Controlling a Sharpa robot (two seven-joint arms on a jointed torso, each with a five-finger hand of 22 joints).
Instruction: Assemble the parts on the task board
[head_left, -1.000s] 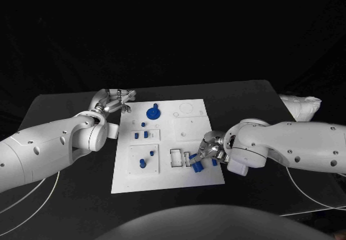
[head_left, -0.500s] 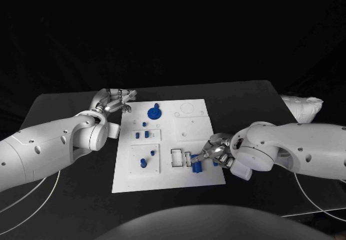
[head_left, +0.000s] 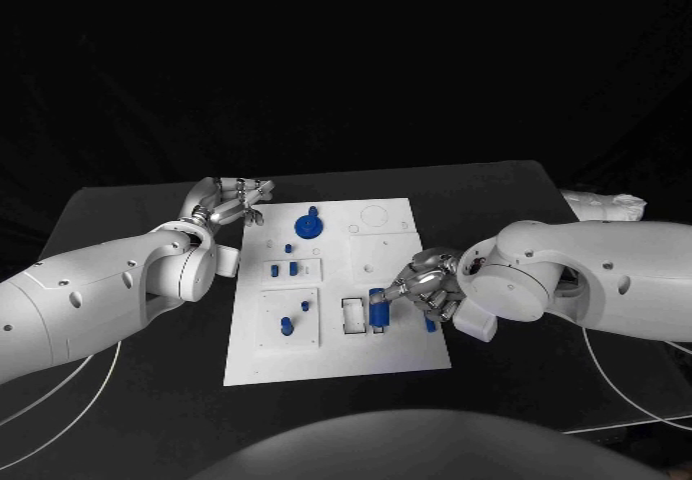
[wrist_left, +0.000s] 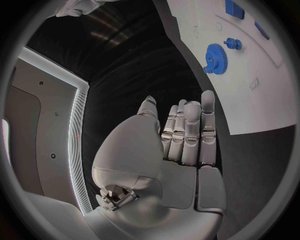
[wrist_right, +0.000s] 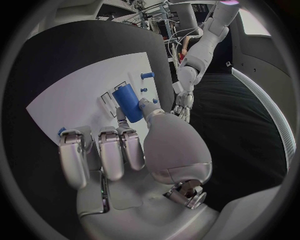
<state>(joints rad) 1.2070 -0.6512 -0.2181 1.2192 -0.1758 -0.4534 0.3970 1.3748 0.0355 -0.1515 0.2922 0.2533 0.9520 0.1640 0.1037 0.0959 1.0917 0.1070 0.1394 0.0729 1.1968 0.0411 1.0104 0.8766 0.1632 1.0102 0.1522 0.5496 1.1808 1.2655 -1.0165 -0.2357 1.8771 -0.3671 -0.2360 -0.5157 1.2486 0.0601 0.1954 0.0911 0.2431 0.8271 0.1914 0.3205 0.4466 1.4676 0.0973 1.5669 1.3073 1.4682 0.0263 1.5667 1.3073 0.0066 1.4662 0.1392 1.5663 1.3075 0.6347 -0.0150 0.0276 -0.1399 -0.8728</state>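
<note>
- Task board (head_left: 335, 355): a white plate lying flat at the middle of the black table (head_left: 130, 400), carrying several shallow rectangular recesses and blue parts.
- Blue block (head_left: 379, 306): an oblong part pinched by the right hand (head_left: 423, 287) between thumb and fingers, held over the outlined rectangular slots (head_left: 355, 315) near the board's right edge; whether it touches the board cannot be told. The right wrist view shows the same block (wrist_right: 128, 102) at the fingertips, above the white plate (wrist_right: 69, 107).
- Small blue piece (head_left: 430, 324): lies on the board just beside the right hand.
- Blue gear (head_left: 306, 223): sits near the board's far edge; the left wrist view shows it (wrist_left: 215, 58) beside a smaller blue knob (wrist_left: 232, 43).
- Recessed panels: one (head_left: 291, 269) holds short blue pegs; another (head_left: 286, 320) holds a blue pin and a round piece.
- Left hand (head_left: 231, 203): rests at the board's far left corner, fingers extended side by side (wrist_left: 187, 131), gripping nothing.
</note>
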